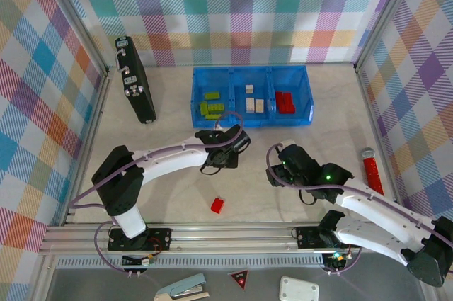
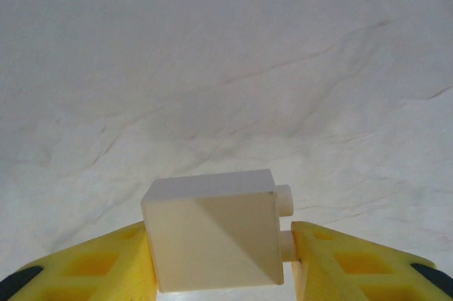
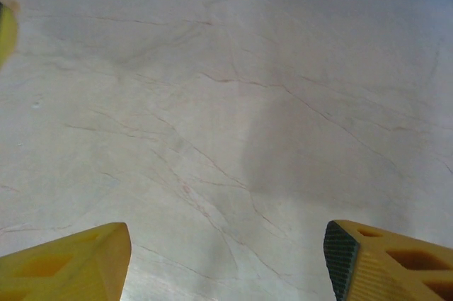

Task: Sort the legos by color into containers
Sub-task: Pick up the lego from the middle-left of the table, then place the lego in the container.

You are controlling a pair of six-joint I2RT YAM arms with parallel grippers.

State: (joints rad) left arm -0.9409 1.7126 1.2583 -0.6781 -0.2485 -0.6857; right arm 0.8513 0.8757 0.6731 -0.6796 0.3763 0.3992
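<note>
— Where's everything?
— The table bears the tray at its far side: green bricks left, cream bricks middle, red bricks right.
— The grippers?
— Left gripper pinches a cream brick near the tray; right gripper has its jaws spread over bare table.
— Strays?
— One red brick, near the bases.

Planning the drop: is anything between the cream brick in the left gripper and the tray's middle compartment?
Nothing visible. The left gripper holds the cream brick just short of the blue tray; only bare table and the tray's near wall lie before the middle compartment with its cream bricks.
</note>
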